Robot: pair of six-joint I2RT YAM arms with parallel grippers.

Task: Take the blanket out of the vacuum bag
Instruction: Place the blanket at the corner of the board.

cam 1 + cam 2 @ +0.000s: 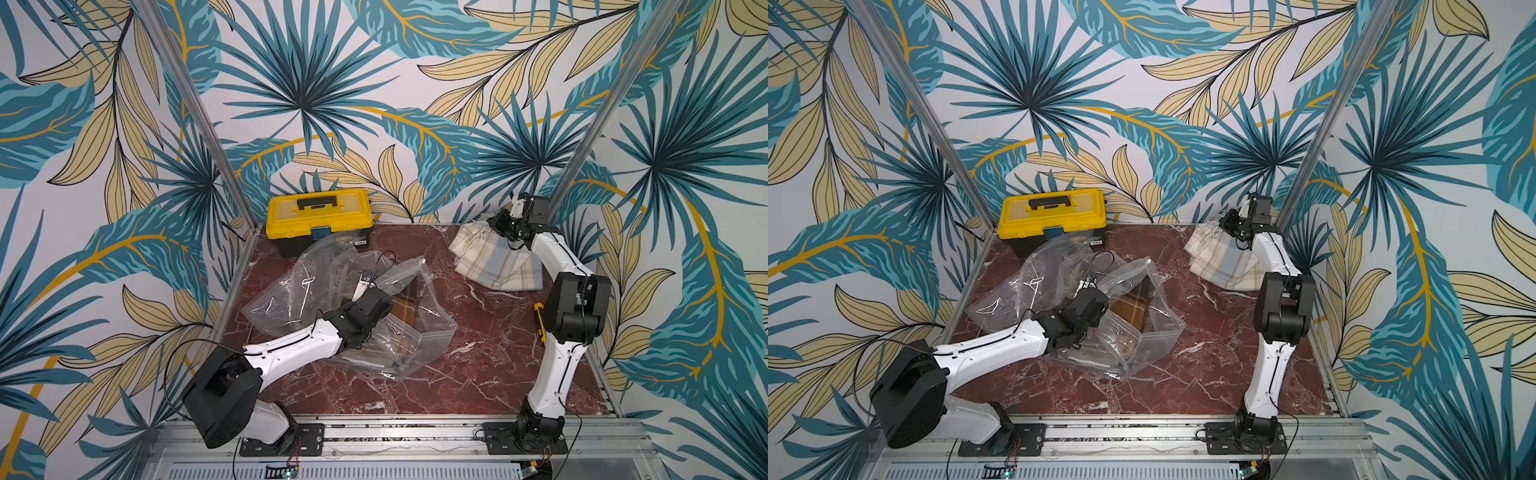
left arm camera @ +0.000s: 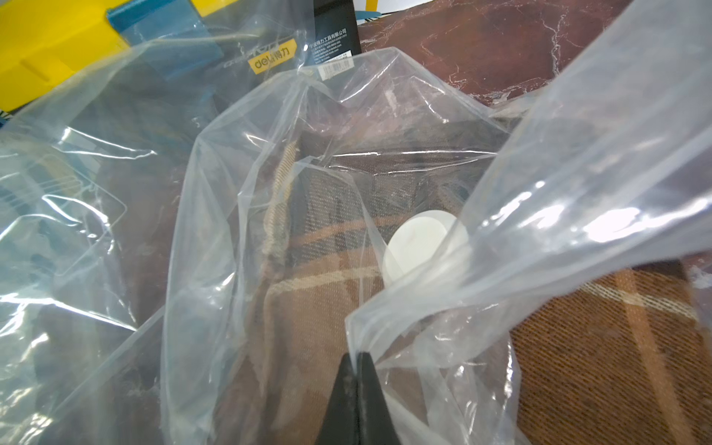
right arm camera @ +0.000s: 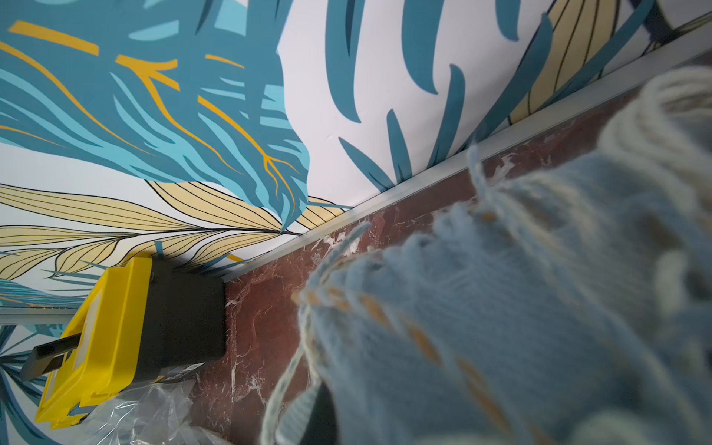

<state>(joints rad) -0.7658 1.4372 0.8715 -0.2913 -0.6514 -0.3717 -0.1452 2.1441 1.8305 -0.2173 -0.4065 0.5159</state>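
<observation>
Found the left gripper with jaws pinched shut on a fold of the vacuum bag, clear and crinkled, heaped on the worktop around and beyond those jaws. Saw its round white valve just ahead of the tips. Saw a brown plaid blanket inside, under the film, ahead of the jaws and off to one side. Judged its long axis to run past the left jaws rather than across them, and the left arm much the nearer. Found the right gripper well apart from the bag, jaws closed, apparently on the fringed corner of a pale plaid blanket lying outside the bag, beneath them.
</observation>
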